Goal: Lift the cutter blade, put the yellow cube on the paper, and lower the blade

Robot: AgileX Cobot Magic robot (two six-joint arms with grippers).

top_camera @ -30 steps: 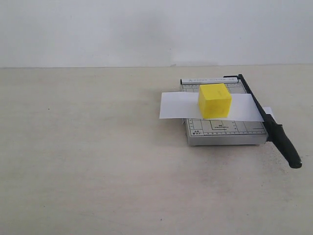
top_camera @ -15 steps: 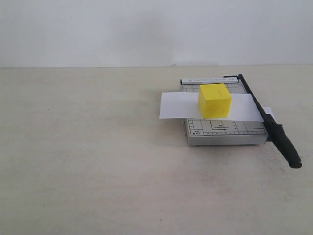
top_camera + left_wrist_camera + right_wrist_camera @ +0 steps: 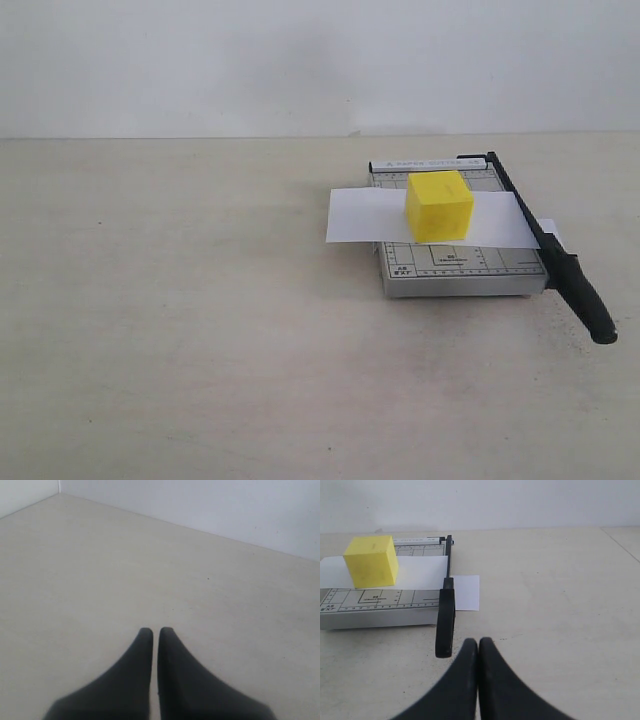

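**Q:** How do the two grippers stand?

**A:** The left gripper [image 3: 152, 630] has its black fingers drawn together with only a hairline slit between them. It holds nothing and hangs over bare beige table [image 3: 200, 330]. The right gripper [image 3: 478, 641] is pressed together in the same way and is also empty. Its tips point toward the paper cutter, near the end of the handle [image 3: 445, 625] but apart from it.

**Q:** What lies on the cutter?

**A:** The grey gridded cutter base [image 3: 460, 270] sits on the right side of the table. The paper [image 3: 365, 215] lies flat across it. Its left end overhangs the base, and its right end stops at the cutter blade [image 3: 520, 205], with a separate cut-off piece on the table beyond. The yellow cube [image 3: 439, 205] stands upright on the paper, about midway across the base. The blade lies lowered along the base's right edge, and its thick handle juts past the near edge.

**Q:** And the arms themselves?

**A:** Only the fingertips show, so the arms' pose cannot be told.
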